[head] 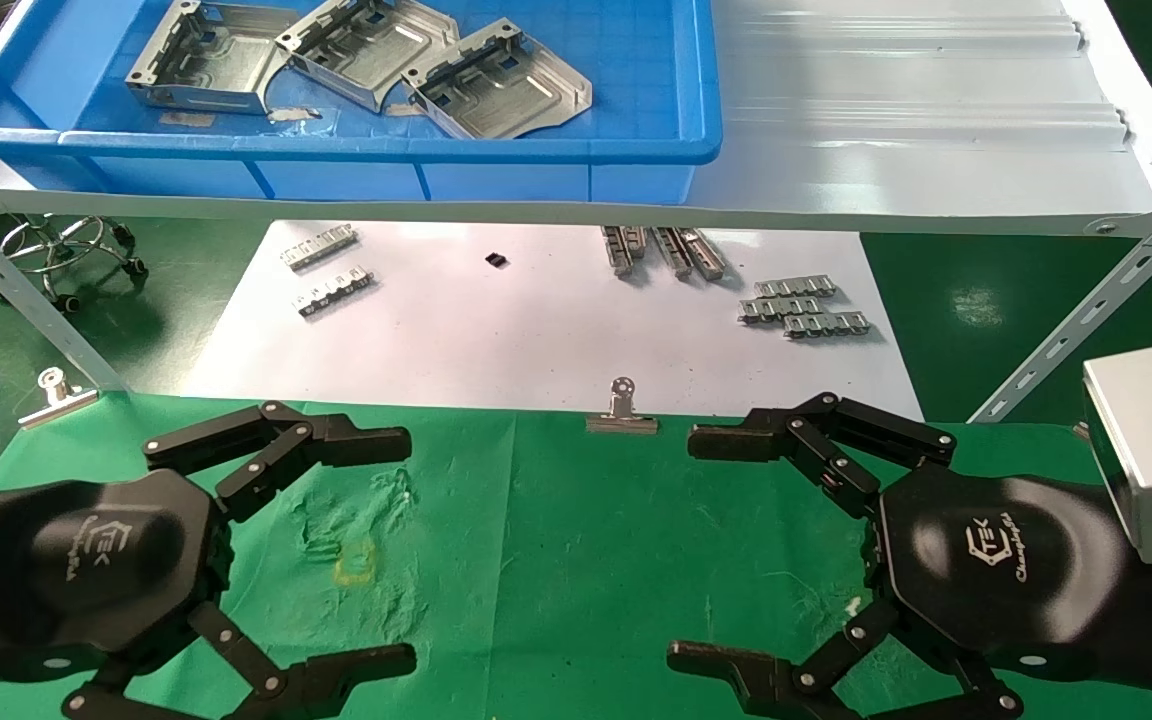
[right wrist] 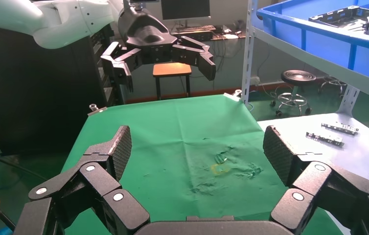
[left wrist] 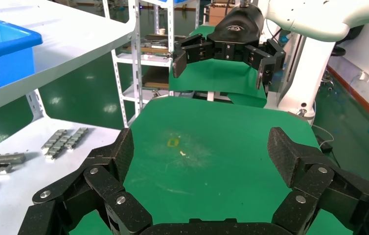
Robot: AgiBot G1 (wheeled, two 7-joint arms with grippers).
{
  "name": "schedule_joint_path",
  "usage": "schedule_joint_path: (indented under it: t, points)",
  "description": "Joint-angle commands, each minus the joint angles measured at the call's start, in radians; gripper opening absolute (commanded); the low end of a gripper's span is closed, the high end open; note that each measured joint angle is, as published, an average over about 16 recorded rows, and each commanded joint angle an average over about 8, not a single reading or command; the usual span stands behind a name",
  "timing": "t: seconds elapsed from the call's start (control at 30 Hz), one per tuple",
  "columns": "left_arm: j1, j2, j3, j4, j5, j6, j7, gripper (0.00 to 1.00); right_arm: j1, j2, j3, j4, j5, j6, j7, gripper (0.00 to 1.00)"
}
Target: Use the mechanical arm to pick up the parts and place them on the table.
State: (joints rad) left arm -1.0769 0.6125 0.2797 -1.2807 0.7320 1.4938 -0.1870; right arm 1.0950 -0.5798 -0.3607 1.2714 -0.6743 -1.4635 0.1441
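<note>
Head view showed the left gripper (head: 408, 553) at 8 o'clock and the right gripper (head: 681, 545) at 4 o'clock, both hovering over the green table (head: 536, 520) with jaws spread wide and holding nothing. Bare cloth lay between them up to a binder clip (head: 622, 410) on its far edge. Three stamped parts (head: 356, 60) sat in the blue bin (head: 336, 150) at 12 o'clock; each gripper's logo read "TEK".

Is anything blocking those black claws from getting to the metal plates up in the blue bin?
Partly. The parts lie in the blue bin on a shelf; its wall and the shelf's edge stand between them and both open grippers, left and right.
</note>
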Motion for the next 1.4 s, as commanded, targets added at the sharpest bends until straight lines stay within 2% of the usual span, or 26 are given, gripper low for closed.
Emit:
schedule_joint_path:
  t: [0.03,0.4,0.43,0.67,0.7,1.03,1.4]
  points:
    - [0.0,0.0,0.0,0.0,0.0,0.0,0.0,1.0,0.0,0.0,0.0,0.0,0.0,0.0,0.0,1.0]
    - [0.0,0.0,0.0,0.0,0.0,0.0,0.0,1.0,0.0,0.0,0.0,0.0,0.0,0.0,0.0,0.99]
    - [0.0,0.0,0.0,0.0,0.0,0.0,0.0,1.0,0.0,0.0,0.0,0.0,0.0,0.0,0.0,0.94]
    - [0.004,-0.001,-0.001,0.007,0.004,-0.01,0.002,1.0,0.0,0.0,0.0,0.0,0.0,0.0,0.0,0.07]
    - [0.005,0.0,-0.002,0.01,0.007,-0.016,0.005,1.0,0.0,0.0,0.0,0.0,0.0,0.0,0.0,0.01]
    - [-0.03,0.04,-0.013,0.058,0.047,-0.114,0.035,1.0,0.0,0.0,0.0,0.0,0.0,0.0,0.0,0.0]
    - [-0.226,0.161,0.024,0.207,0.134,-0.199,0.035,1.0,0.0,0.0,0.0,0.0,0.0,0.0,0.0,0.0]
